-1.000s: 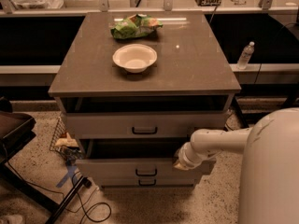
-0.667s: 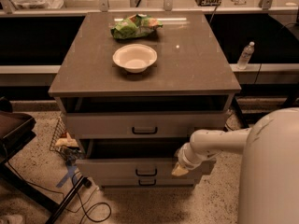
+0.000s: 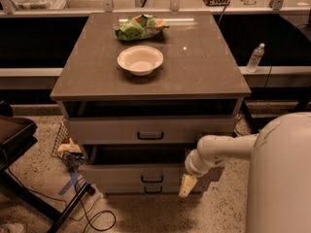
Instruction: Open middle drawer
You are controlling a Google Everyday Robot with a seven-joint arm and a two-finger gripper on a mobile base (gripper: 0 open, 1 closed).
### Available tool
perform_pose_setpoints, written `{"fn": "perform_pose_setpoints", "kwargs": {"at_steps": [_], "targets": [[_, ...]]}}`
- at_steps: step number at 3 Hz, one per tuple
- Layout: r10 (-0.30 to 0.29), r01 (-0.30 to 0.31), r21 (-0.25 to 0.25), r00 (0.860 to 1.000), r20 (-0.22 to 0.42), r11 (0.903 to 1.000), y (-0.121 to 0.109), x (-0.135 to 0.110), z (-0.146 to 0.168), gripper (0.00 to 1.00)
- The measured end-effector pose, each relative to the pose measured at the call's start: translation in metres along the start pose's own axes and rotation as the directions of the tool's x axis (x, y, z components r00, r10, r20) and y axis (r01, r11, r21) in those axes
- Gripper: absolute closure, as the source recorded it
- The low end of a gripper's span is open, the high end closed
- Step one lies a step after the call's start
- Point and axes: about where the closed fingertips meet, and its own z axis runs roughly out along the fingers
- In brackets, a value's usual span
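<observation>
The middle drawer [image 3: 121,174] is a light-grey drawer with a small dark bar handle [image 3: 152,178]. It stands pulled out a little from the cabinet, with a dark gap above its front. My gripper [image 3: 187,186] hangs at the end of the white arm [image 3: 218,149], which reaches in from the right. The gripper is in front of the right end of the middle drawer's front, to the right of the handle and apart from it. The top drawer [image 3: 150,129] is also slightly out. The bottom drawer's handle [image 3: 153,190] shows just below.
A white bowl [image 3: 140,59] and a green bag [image 3: 140,27] lie on the cabinet top [image 3: 204,67]. A water bottle [image 3: 255,57] stands at the right. A wire basket [image 3: 68,147], cables and a dark chair [image 3: 14,135] are on the floor at the left.
My gripper has opened wider in front of the middle drawer's right end. The drawers have not visibly moved.
</observation>
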Motion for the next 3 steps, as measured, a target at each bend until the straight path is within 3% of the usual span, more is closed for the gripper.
{"fn": "perform_pose_setpoints", "kwargs": {"at_steps": [1,2,3], "targets": [[0.021,-0.021,-0.006,0.999,-0.024,0.9998,0.014,0.005,0.0,0.15],[0.07,-0.066,0.052,0.993,-0.091,0.9965,0.038,-0.003,-0.03,0.47],[0.161,-0.141,0.163,0.98,-0.115,0.9765,0.034,-0.004,-0.08,0.7]]}}
